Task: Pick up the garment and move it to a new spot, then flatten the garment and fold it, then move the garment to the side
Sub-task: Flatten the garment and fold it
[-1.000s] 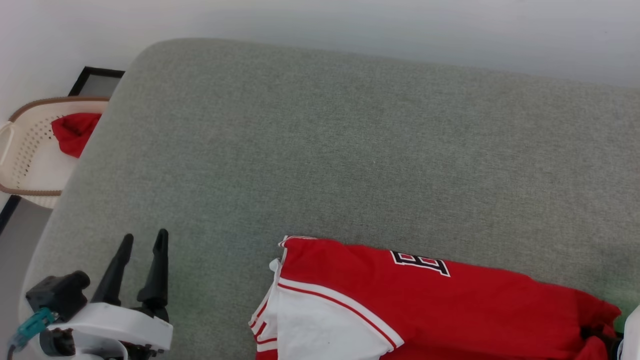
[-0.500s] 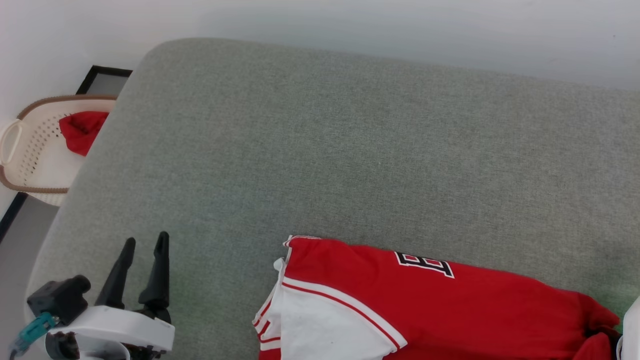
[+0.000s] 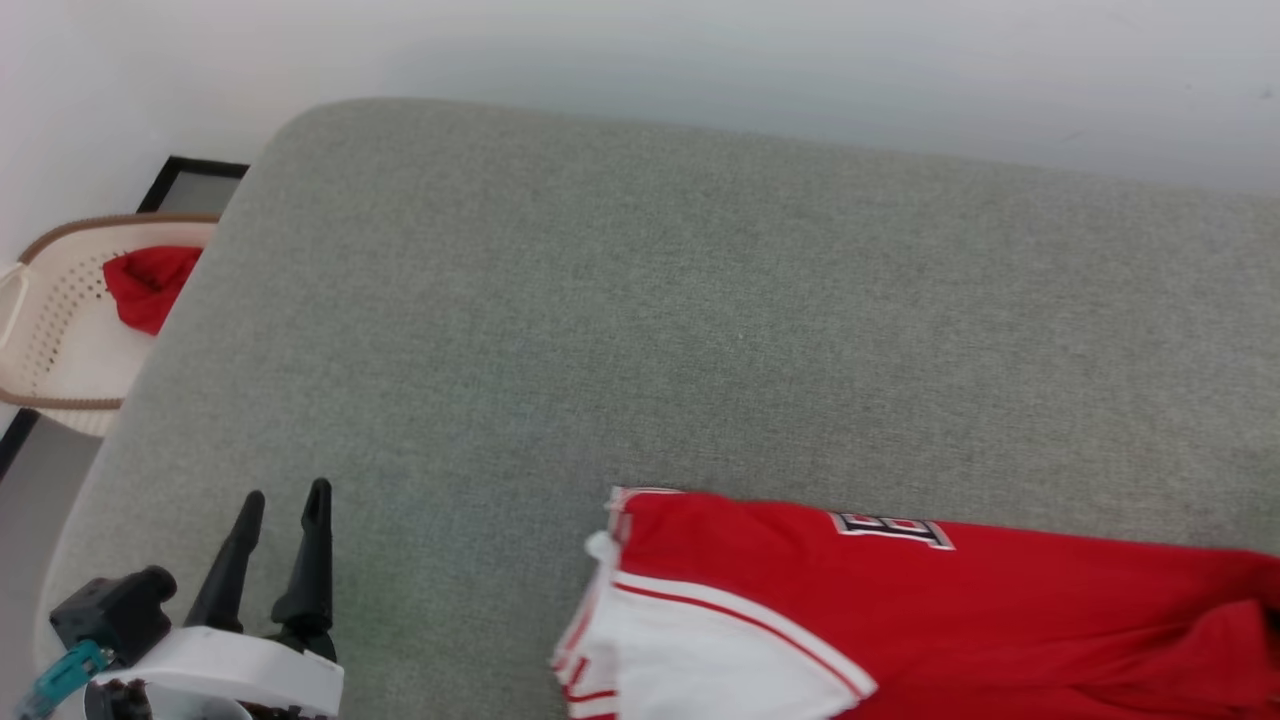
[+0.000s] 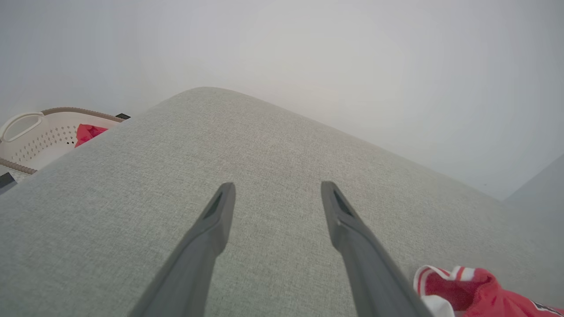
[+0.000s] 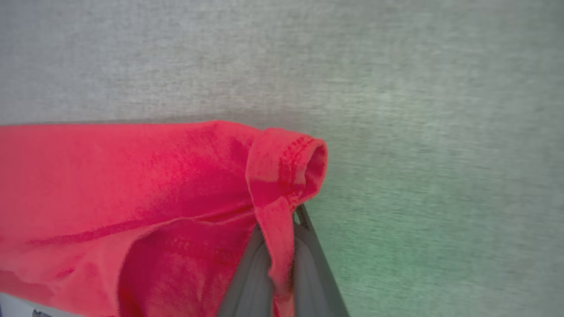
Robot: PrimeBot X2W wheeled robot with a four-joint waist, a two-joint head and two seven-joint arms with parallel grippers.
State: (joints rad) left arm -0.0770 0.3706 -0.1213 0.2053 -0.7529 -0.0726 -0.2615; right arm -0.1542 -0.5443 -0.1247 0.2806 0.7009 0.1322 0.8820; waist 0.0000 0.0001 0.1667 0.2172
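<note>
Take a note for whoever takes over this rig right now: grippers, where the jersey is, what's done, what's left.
Left gripper: open, empty, over the grey cushion, apart from the garment.
Right gripper: shut on a red hem fold of the garment.
Garment: lies folded lengthwise at the cushion's near edge, not lifted clear.
Done: laying it out, the lengthwise fold, the grasp.
Left: straighten it, finish folding, set aside.
Leave the basket with the small red cloth alone.
</note>
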